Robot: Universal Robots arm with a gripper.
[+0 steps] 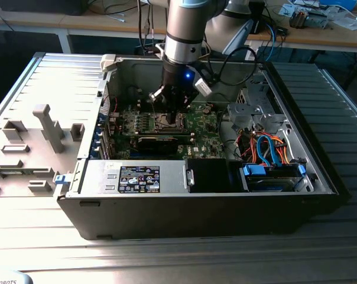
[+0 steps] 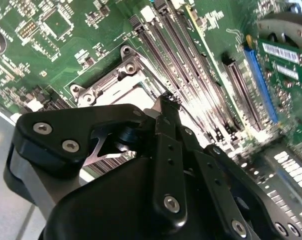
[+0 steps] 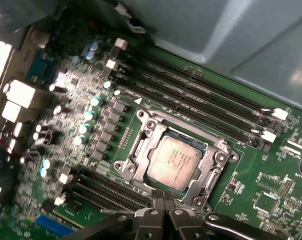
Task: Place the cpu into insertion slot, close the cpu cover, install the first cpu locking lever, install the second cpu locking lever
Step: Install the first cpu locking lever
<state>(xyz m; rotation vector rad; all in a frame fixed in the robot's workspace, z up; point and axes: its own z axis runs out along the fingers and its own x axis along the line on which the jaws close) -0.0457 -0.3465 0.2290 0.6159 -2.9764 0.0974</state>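
Note:
In the first wrist view the cpu lies flat in the insertion slot, its silver-grey face showing. The cpu cover is down around it as a metal frame. My gripper is at the slot's edge beside the cpu, its two fingertips pressed together, with nothing visible between them. The second wrist view has the gripper tip beside the slot's silver rim. In the exterior view the gripper reaches down into the case over the slot. I cannot pick out the locking levers from the frame.
The green board lies inside an open computer case. Long black memory slots run beside the socket. A grey drive cage and coloured cables fill the exterior view's right. Grey fixture blocks stand on the table at the left.

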